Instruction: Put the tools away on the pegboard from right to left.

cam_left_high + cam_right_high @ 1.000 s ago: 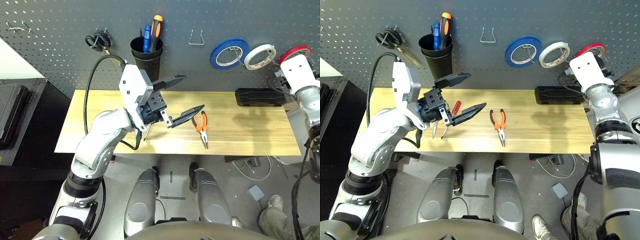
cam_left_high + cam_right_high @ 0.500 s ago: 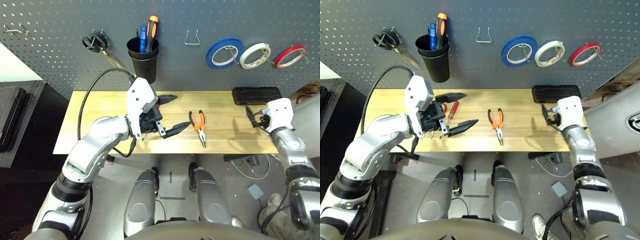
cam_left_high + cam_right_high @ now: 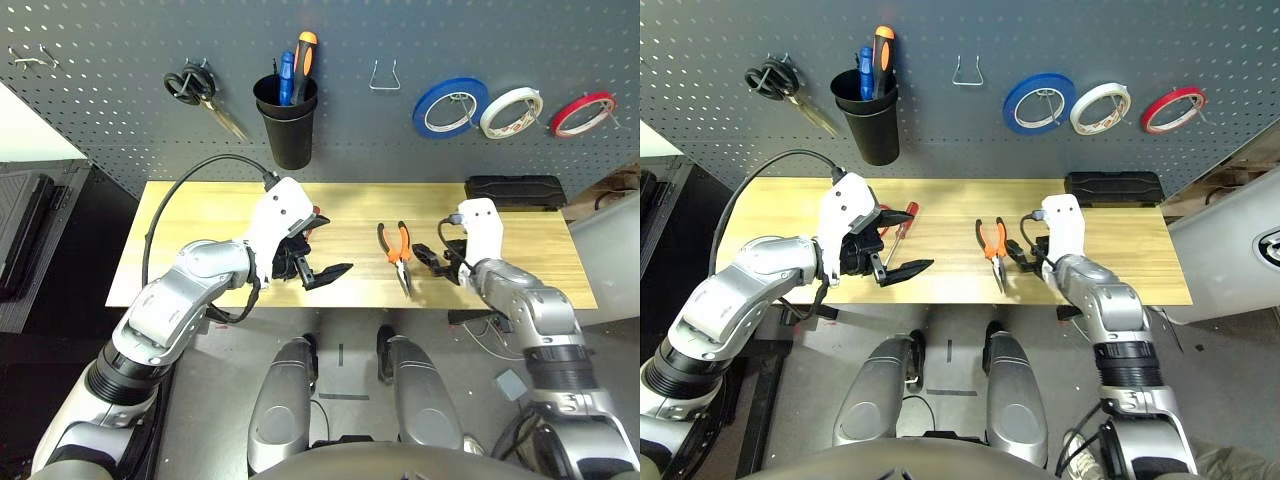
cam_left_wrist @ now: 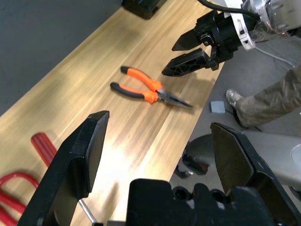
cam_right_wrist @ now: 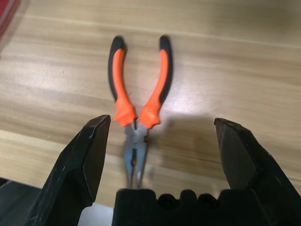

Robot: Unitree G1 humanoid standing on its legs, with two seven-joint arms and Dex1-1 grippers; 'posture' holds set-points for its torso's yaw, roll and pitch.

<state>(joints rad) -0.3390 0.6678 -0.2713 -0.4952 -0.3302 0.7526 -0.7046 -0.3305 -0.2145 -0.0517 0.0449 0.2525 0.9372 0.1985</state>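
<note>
All positions are referenced to the pliers (image 3: pixel 398 252), which lie on the table (image 3: pixel 540 250) near its front edge. The right gripper (image 3: pixel 430 262) stands just to their right, apart from them. The screwdriver (image 3: pixel 902 224) lies to their left, the left gripper (image 3: pixel 315 245) above it. Behind the pliers rises the pegboard (image 3: pixel 120 90): a hook (image 3: pixel 384 76) directly behind, a cup holder (image 3: pixel 289 130) and scissors (image 3: pixel 205 93) behind-left, three tape rolls (image 3: pixel 515 105) behind-right.
</note>
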